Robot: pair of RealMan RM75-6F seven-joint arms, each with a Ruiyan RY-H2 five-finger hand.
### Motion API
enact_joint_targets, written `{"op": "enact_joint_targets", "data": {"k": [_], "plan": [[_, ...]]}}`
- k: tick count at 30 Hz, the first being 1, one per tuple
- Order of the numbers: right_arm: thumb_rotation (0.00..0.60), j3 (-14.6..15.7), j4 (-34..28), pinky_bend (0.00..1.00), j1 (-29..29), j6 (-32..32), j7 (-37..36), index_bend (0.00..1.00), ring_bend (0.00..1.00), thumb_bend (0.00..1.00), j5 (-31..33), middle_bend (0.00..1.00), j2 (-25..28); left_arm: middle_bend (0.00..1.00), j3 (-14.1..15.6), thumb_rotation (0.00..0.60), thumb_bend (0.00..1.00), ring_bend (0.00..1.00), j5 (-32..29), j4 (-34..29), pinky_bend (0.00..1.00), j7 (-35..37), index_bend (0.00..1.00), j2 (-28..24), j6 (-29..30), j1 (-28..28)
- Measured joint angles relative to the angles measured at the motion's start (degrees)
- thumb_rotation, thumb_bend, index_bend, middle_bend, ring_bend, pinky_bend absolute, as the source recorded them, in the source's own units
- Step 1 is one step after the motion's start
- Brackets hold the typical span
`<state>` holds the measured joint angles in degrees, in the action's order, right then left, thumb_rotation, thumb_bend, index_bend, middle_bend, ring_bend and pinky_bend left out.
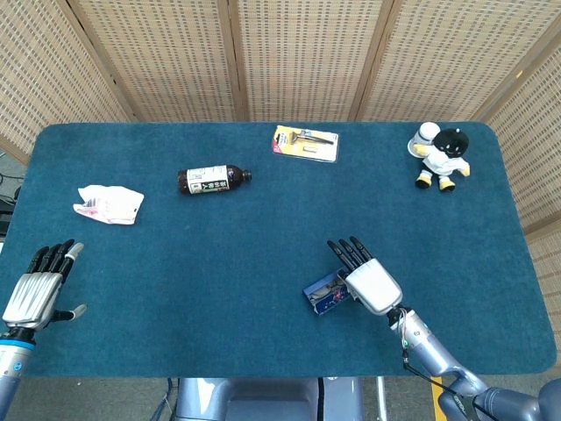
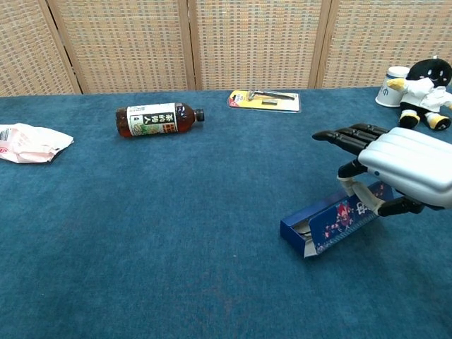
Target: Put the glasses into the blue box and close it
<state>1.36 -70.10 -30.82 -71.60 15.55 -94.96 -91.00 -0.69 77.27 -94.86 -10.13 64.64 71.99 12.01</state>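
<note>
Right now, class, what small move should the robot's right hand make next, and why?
Probably press the lid down to shut the blue box. The right hand holds the lid between thumb and index finger; the box lies open at its near end, with something, likely the glasses, just visible inside.

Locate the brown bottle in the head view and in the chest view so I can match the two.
Head view: bottle lies on its side, upper left of centre, cap pointing right.
Chest view: bottle lies at the far left-centre, cap pointing right.
Shared landmark: the yellow card package lies to its right, further back.
</note>
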Motion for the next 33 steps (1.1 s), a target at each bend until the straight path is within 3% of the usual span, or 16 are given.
{"op": "enact_joint_targets", "data": {"k": [23, 25, 30, 33], "plan": [[0.6, -4.9, 3.2, 0.06, -4.9, 11.0, 7.7, 0.68, 0.0, 0.67, 7.1, 0.0, -4.0, 0.0, -0.3, 0.6, 0.0, 0.0, -0.9, 0.3, 0.0, 0.1, 0.0, 0.0, -0.8, 0.3], [0.6, -4.7, 3.2, 0.06, -4.9, 11.0, 7.7, 0.65, 0.0, 0.63, 7.2, 0.0, -4.0, 0.0, -0.3, 0.6, 0.0, 0.0, -1.0, 0.3, 0.0, 0.1, 0.0, 0.0, -0.9, 0.3], [0.6, -4.3, 3.5, 0.06, -4.8, 10.9, 7.3, 0.39, 0.0, 0.26, 7.1, 0.0, -4.1, 0.0, -0.3, 0.6, 0.0, 0.0, -0.9, 0.3, 0.0, 0.0, 0.0, 0.0, -0.9, 0.3], [0.6, -4.3, 3.8, 0.06, -4.8, 10.7, 7.1, 0.29, 0.0, 0.19, 7.0, 0.0, -4.3, 0.0, -0.2, 0.6, 0.0, 0.0, -0.8, 0.2, 0.0, 0.0, 0.0, 0.0, -0.8, 0.3]]}}
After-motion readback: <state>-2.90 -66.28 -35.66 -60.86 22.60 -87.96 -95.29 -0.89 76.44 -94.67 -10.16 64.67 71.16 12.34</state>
